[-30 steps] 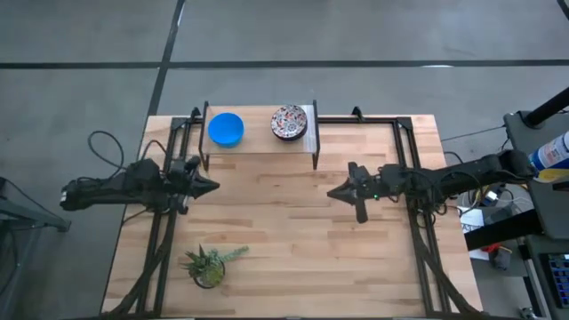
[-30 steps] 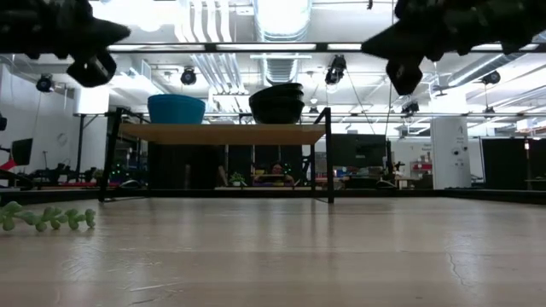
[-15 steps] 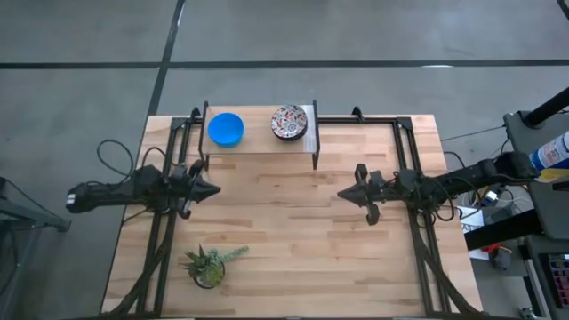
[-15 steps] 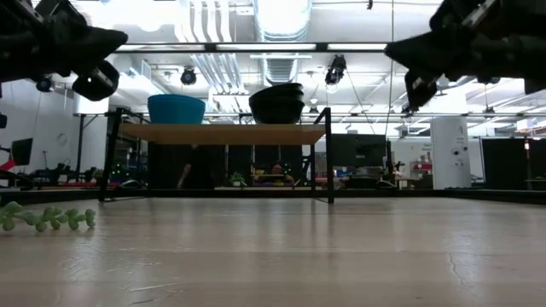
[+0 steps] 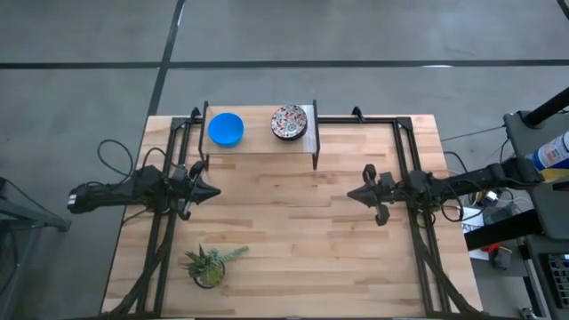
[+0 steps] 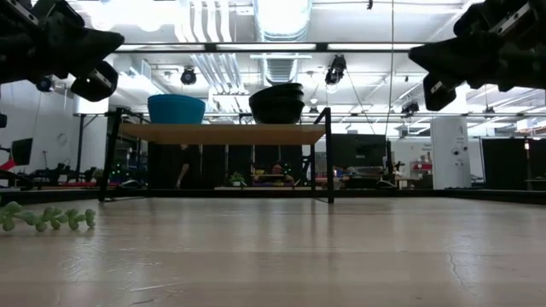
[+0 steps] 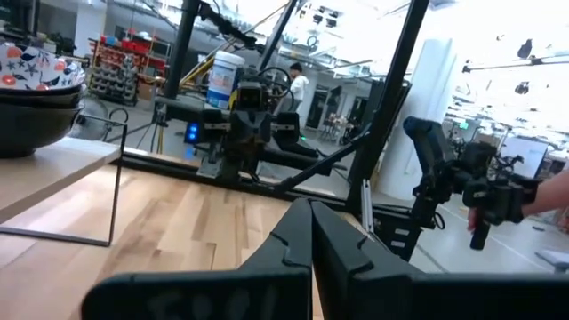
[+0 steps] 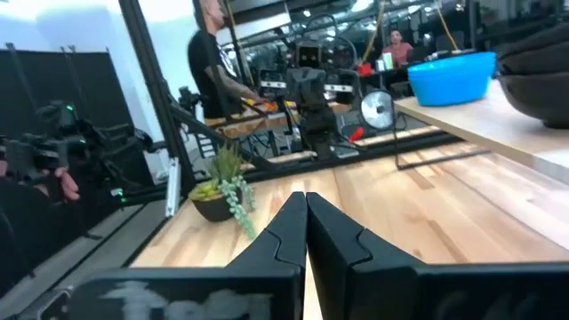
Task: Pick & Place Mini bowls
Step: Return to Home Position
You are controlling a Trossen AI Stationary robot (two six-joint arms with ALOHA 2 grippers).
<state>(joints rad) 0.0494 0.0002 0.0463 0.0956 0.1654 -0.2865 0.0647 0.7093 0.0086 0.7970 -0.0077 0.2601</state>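
The blue mini bowls [image 5: 226, 129] sit stacked on a raised wooden shelf [image 5: 258, 142] at the table's far edge, with the patterned mini bowls [image 5: 289, 122] stacked beside them to the right. In the low view the blue stack [image 6: 177, 109] and the dark-looking patterned stack [image 6: 276, 104] rest by their bases on the shelf top. My left gripper [image 5: 212, 190] hovers shut over the table's left side; its shut fingers [image 7: 310, 233] point right. My right gripper [image 5: 353, 196] hovers shut over the right side, fingers [image 8: 306, 220] pointing left. Both are empty.
A small green potted plant [image 5: 210, 265] stands near the table's near-left corner. The shelf's thin black legs [image 6: 329, 162] stand on the far part of the table. Black frame rails [image 5: 411, 169] run along both sides. A person [image 8: 213, 67] stands beyond the table.
My right gripper has drawn back toward the table's right edge, staying shut. My left gripper has shifted slightly toward the near edge. The bowls have stayed on the shelf.
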